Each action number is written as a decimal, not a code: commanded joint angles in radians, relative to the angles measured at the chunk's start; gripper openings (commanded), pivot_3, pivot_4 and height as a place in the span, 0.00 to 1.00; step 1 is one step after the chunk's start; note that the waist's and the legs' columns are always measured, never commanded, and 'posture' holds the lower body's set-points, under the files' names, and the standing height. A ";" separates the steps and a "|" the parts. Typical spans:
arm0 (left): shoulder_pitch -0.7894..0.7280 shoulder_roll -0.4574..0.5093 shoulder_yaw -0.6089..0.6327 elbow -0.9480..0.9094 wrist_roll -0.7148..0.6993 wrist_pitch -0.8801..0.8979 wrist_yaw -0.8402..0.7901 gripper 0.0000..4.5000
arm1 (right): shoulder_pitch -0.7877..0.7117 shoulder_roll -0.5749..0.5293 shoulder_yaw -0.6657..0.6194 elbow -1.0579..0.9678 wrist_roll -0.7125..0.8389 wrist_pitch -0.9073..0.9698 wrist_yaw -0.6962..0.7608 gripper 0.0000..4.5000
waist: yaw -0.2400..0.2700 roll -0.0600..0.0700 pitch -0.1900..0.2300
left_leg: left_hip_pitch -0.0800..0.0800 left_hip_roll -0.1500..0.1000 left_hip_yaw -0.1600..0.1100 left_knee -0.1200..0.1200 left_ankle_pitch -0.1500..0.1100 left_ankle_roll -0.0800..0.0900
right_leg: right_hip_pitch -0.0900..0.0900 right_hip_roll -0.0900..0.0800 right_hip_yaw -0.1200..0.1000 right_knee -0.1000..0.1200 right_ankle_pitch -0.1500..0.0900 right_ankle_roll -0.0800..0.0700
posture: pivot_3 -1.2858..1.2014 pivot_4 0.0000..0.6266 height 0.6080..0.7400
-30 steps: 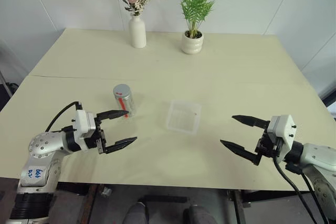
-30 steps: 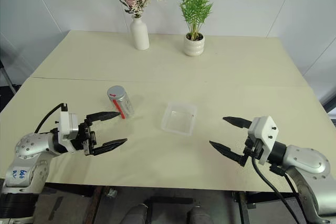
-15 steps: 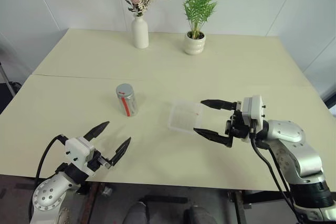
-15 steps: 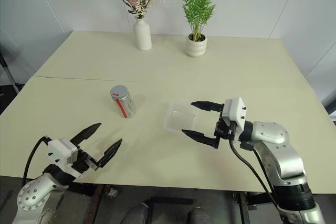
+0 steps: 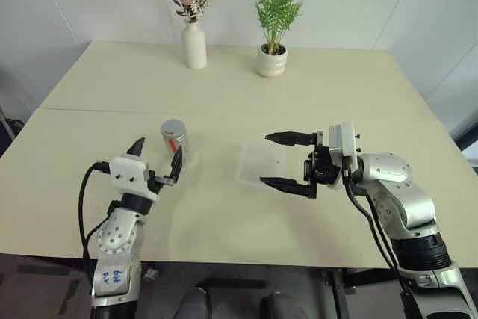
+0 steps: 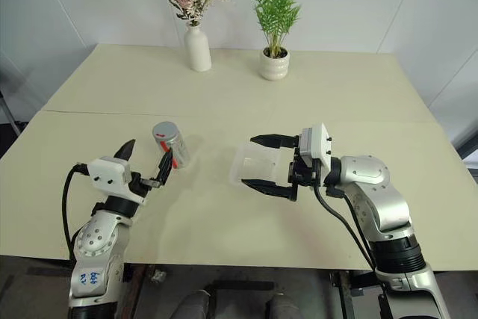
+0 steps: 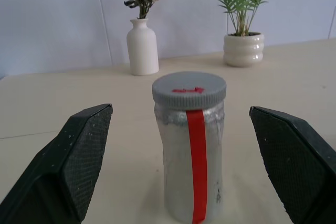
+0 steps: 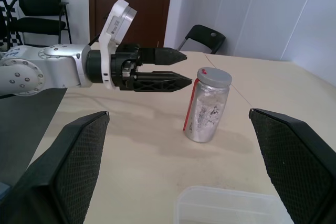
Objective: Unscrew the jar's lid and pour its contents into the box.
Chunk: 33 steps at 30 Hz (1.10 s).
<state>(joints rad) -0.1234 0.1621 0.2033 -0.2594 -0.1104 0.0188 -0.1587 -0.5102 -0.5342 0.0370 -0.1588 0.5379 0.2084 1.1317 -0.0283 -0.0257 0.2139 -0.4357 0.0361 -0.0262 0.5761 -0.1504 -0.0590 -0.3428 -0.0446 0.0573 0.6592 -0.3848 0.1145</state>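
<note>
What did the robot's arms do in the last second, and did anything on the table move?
The right gripper swung in from the table's right edge to above the box. The left gripper turned to point at the jar. Both remain open, holding nothing. Jar, lid and box stayed put.

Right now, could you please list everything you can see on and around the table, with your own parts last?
jar: one, clear with a red stripe, upright, left of table centre.
lid: one, grey, on the jar.
box: one, clear plastic, mid-table, right of the jar.
flower vase: one, white with pink flowers, far edge.
plant pot: one, white with a green plant, far edge, right of the vase.
table: one, pale yellow.
chairs: two, black, beyond the table.
left gripper: one, black fingers open, facing the jar.
right gripper: one, black fingers open, above the box.
</note>
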 commanded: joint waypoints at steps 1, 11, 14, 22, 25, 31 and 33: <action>-0.025 0.001 -0.015 0.010 0.015 0.000 0.023 0.99 | 0.005 0.009 -0.007 -0.055 0.019 0.009 -0.015 1.00 | 0.000 0.000 0.000 | 0.000 0.000 0.000 0.000 0.000 0.000 | 0.000 0.000 0.000 0.000 0.000 0.000 | 0.52 0.24 1.00; -0.118 -0.026 -0.039 0.079 0.031 0.026 0.087 0.99 | 0.019 0.013 -0.019 -0.094 0.020 0.025 -0.052 1.00 | 0.000 0.000 0.000 | 0.000 0.000 0.001 0.001 0.000 0.000 | 0.000 0.000 0.001 0.000 0.000 0.000 | 0.52 0.24 1.00; -0.140 -0.024 -0.041 0.108 0.031 0.027 0.091 0.99 | 0.020 0.014 -0.018 -0.099 0.020 0.027 -0.060 1.00 | 0.001 0.000 0.000 | 0.000 0.000 0.001 0.000 0.000 0.000 | 0.000 0.000 0.001 0.000 0.000 0.000 | 0.52 0.24 1.00; -0.209 -0.021 -0.043 0.239 0.033 -0.009 0.084 0.99 | 0.020 0.016 -0.020 -0.112 0.018 0.029 -0.081 1.00 | 0.001 0.000 0.000 | 0.000 0.000 0.001 0.001 0.000 0.000 | 0.000 0.000 0.001 0.000 0.000 0.001 | 0.52 0.24 1.00; -0.226 -0.016 -0.044 0.280 0.038 -0.027 0.082 0.99 | 0.023 0.015 -0.020 -0.115 0.017 0.029 -0.088 1.00 | 0.002 0.000 0.000 | 0.000 0.000 0.001 0.001 0.000 0.000 | 0.000 0.000 0.001 0.000 0.000 0.001 | 0.52 0.24 1.00; -0.242 -0.010 -0.055 0.321 0.046 -0.062 0.072 0.99 | 0.026 0.015 -0.021 -0.120 0.018 0.027 -0.097 1.00 | 0.001 0.000 0.000 | 0.000 0.000 0.002 0.000 0.000 0.000 | 0.000 0.000 0.001 0.000 0.000 0.001 | 0.52 0.24 1.00; -0.244 -0.012 -0.063 0.326 0.046 -0.076 0.066 0.99 | 0.027 0.014 -0.021 -0.119 0.018 0.026 -0.099 1.00 | 0.001 0.000 0.000 | 0.000 0.000 0.002 0.001 0.000 0.000 | 0.000 0.000 0.001 0.000 0.000 0.001 | 0.52 0.24 1.00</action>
<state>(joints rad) -0.3496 0.1414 0.1499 0.0805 -0.0718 -0.0264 -0.0862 -0.4871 -0.5215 0.0368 -0.2345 0.5394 0.2416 1.0373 -0.0269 -0.0258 0.2139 -0.4359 0.0360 -0.0245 0.5766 -0.1505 -0.0593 -0.3431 -0.0447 0.0583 0.6590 -0.3843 0.1154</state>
